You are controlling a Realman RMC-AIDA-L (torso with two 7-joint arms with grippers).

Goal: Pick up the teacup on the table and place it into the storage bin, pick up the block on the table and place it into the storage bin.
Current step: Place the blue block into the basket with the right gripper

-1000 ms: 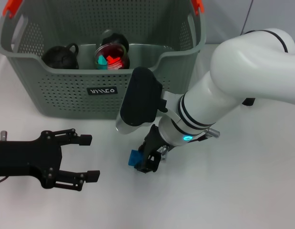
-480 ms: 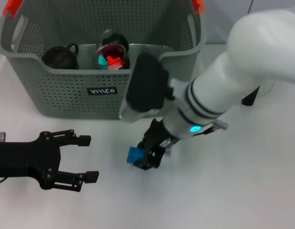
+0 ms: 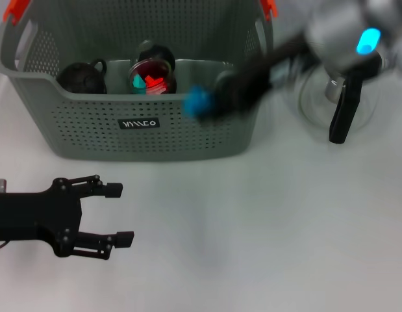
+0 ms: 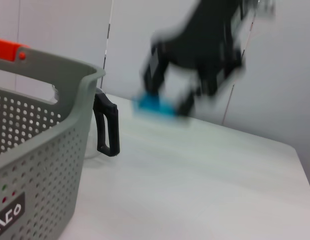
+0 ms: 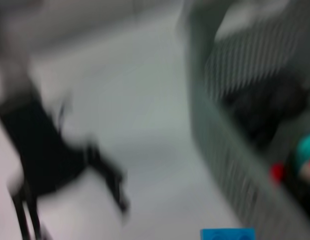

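Blue and blurred, the block [image 3: 198, 103] rides at the tip of the right gripper [image 3: 210, 101], pinched between its fingers and lifted clear of the bench [image 3: 265, 234]. It hangs just in front of the storage bin [image 3: 90, 130], level with the near wall's rim and not yet over the opening. The left wrist view shows the same thing: the dark fingers closed on the block [image 4: 153, 104] above the white bench, beside the bin's corner [image 4: 69, 130].

Inside the bin, beyond the fingers, sit a dark teacup [image 3: 84, 78] and a round container with red and teal pieces [image 3: 152, 78], so the cup half of the task looks done and the block's carry is the step in hand.

Next, I judge, the fingers need to travel on past the rim until the block is over the bin's floor, then part to release it; letting go too soon could drop it on the rim or outside.

The left gripper [image 3: 116, 214] rests low over the bench, well apart from the block, its fingers spread wide and holding nothing.
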